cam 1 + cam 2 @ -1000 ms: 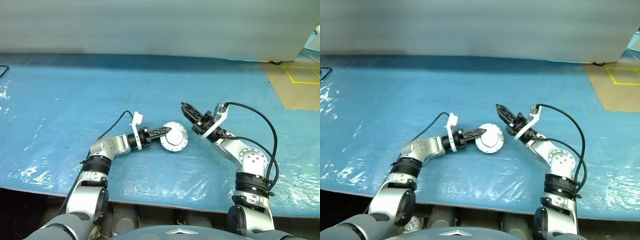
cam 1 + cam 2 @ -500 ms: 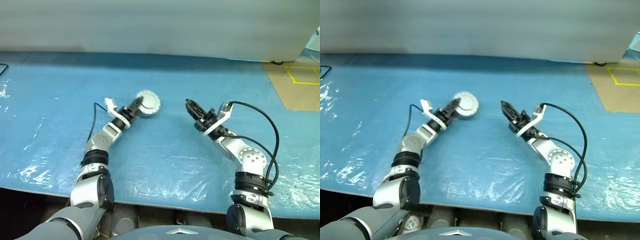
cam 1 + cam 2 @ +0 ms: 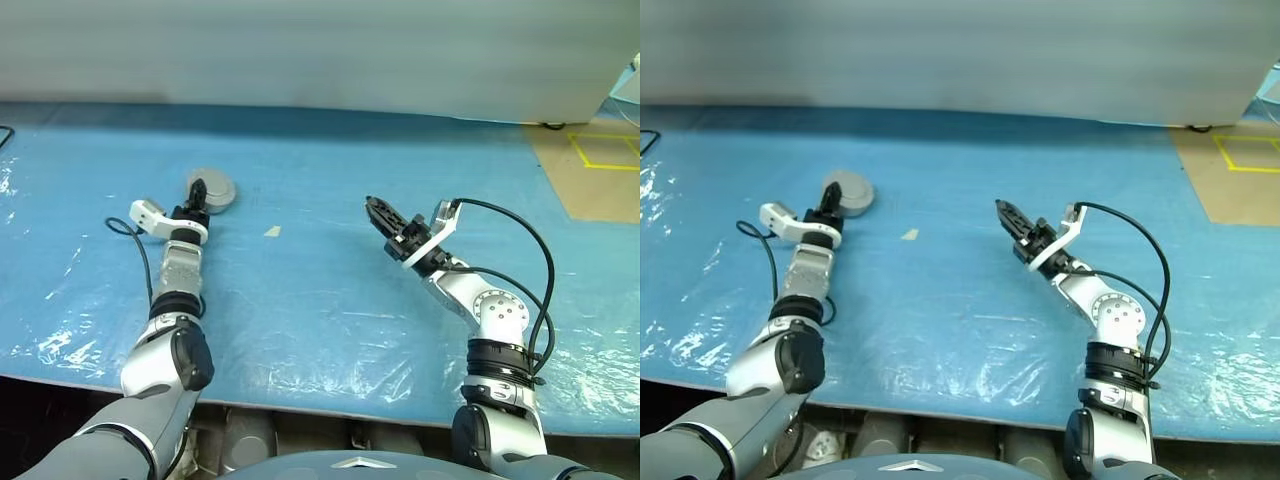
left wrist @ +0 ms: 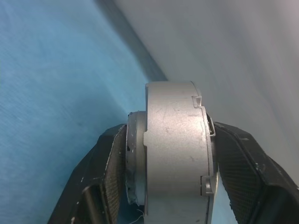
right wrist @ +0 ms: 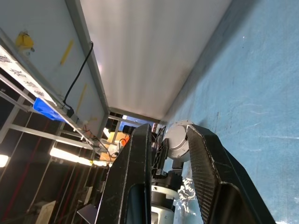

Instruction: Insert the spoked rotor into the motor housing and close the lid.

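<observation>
One motor housing, round and silver, lid on, sits toward the desk's far left. It is clamped by its two flat faces between the left fingers, seen edge-on from the left wrist. One small pale scrap lies on the blue covering nearby. Right gripper hovers mid-desk, its fingers a little apart and holding nothing.

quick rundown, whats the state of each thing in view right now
motor housing: lid on, clamped between the left gripper's fingers, held edge-on
left gripper: shut on the motor housing, out at the table's left
right gripper: fingers a little apart, holding nothing, raised over the blue sheet
small pale scrap: lying loose on the blue sheet
</observation>
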Tool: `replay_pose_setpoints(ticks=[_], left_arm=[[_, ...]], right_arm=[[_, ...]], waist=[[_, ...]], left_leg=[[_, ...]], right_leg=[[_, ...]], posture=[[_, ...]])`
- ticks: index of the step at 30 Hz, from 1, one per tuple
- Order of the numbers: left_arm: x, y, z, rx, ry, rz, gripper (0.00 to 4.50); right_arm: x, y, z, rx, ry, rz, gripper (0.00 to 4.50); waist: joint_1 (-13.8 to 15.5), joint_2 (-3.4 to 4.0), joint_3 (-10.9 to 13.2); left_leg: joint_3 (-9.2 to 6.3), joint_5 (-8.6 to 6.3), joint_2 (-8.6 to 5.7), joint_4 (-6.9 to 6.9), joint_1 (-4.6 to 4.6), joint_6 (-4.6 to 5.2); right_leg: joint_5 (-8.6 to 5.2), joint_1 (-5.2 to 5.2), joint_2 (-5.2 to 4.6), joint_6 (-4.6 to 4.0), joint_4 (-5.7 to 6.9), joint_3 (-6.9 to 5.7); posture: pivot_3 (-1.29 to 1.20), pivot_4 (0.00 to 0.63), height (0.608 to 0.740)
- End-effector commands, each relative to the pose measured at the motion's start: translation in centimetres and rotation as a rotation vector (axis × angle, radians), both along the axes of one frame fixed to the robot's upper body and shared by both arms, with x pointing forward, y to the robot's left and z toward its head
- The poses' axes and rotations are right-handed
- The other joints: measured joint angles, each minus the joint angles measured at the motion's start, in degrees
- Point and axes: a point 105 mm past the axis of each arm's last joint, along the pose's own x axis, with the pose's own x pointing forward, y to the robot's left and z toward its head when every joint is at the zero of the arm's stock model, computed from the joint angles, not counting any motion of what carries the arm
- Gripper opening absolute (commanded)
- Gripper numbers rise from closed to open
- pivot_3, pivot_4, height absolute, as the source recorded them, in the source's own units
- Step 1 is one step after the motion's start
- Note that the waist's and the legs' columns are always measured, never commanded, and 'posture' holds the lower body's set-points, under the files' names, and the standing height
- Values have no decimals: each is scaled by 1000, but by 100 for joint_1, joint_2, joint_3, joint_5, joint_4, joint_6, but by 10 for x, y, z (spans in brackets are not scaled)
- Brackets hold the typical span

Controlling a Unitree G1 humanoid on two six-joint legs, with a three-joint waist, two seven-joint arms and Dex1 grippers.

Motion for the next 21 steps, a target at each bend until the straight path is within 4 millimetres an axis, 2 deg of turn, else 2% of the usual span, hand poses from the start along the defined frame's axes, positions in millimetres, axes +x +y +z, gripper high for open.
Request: replay_pose_setpoints(ticks=[1, 5, 8, 11, 14, 17, 21], left_arm=[[-6, 21, -4, 44, 34, 84, 2763], [-7, 23, -13, 76, 88, 99, 2763], [-10, 29, -17, 73, 114, 141, 3500], [-13, 38, -20, 100, 154, 200, 4461], [-18, 51, -19, 202, 207, 294, 4461], [-18, 52, -2, 344, 155, 327, 4461], [-14, 33, 32, 493, -24, 275, 4461]], right_arm=[[0, -1, 8, -1, -37, 5, 1198], [1, 0, 7, -18, -38, 8, 1198], [1, 0, 5, -36, -36, 8, 1198], [0, 0, 3, -43, -35, 7, 1198], [0, 0, 0, -79, -39, 5, 1198], [2, 4, -8, -306, -112, -37, 1198], [1, 13, -5, -502, -257, -61, 1198]], waist=[[-10, 0, 0], [-36, 0, 0], [-86, 0, 0], [-100, 3, -2], [-151, 3, -2], [-150, 3, -2], [-89, -9, 5]], left_leg=[[1, 0, 0, 0, 7, 0], [5, 0, 0, 2, 17, -1], [6, 0, 0, 2, 23, -2], [4, 0, -2, 2, 26, -2], [5, 0, -1, 1, 24, -2], [5, -1, 0, 1, 19, -3], [-1, 0, -2, 2, 5, -3]], right_leg=[[0, 4, 0, 0, 1, 2], [0, 10, 0, 0, 1, 8], [0, 16, 0, 0, 1, 10], [1, 21, -1, 2, 1, 10], [1, 22, 0, 2, 1, 10], [1, 21, 1, 4, -1, 9], [8, 12, 1, 15, -3, 5]], posture=[[0, 150, 740], [0, 150, 740], [0, 150, 740], [0, 150, 740], [0, 150, 740], [0, 150, 740], [0, 150, 740]])
